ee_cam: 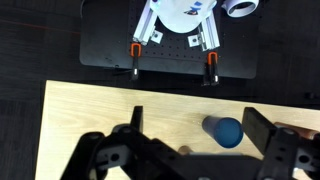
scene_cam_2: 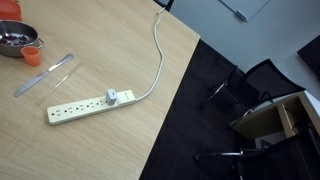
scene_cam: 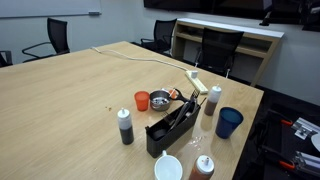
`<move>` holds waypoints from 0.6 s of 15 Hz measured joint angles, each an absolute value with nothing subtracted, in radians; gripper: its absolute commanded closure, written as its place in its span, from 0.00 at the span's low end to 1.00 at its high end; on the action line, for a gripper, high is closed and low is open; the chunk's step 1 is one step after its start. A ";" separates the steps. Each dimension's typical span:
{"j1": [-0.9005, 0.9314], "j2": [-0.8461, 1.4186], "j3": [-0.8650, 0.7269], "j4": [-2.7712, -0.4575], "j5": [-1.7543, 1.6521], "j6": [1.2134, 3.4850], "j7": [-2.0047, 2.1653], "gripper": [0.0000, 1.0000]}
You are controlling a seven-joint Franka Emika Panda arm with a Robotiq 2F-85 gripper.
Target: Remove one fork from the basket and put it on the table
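Note:
The black basket point(scene_cam: 170, 128) stands on the light-brown table point(scene_cam: 70, 95) near its right end, handle running lengthwise. Pale utensil handles point(scene_cam: 192, 97) stick out of its far end; I cannot tell which are forks. My gripper point(ee_cam: 198, 124) shows in the wrist view and at the top right edge of the first exterior view. It is open and empty, high above the table, with its fingers spread to either side of a blue cup point(ee_cam: 224, 131). The basket is out of the wrist view. The arm shows in part in the first exterior view.
Around the basket stand a red cup point(scene_cam: 142, 100), a metal bowl point(scene_cam: 160, 99), a blue cup point(scene_cam: 229, 122), a white cup point(scene_cam: 168, 167) and three bottles point(scene_cam: 126, 125) point(scene_cam: 213, 100) point(scene_cam: 203, 165). A power strip point(scene_cam_2: 85, 107) with its cable lies near the table edge. A clear flat piece point(scene_cam_2: 45, 75) lies beside it.

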State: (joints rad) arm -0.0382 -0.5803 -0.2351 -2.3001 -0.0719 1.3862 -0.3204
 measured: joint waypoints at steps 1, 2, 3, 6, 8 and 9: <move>-0.036 -0.578 -0.233 -2.300 -0.068 1.388 -0.320 0.00; -0.028 -0.571 -0.228 -2.300 -0.057 1.392 -0.322 0.00; -0.014 -0.559 -0.220 -2.300 -0.043 1.399 -0.326 0.00; 0.049 -0.478 -0.188 -2.300 0.016 1.437 -0.366 0.00; 0.089 -0.393 -0.166 -2.298 0.052 1.482 -0.420 0.00; 0.105 -0.345 -0.155 -2.292 0.069 1.505 -0.450 0.00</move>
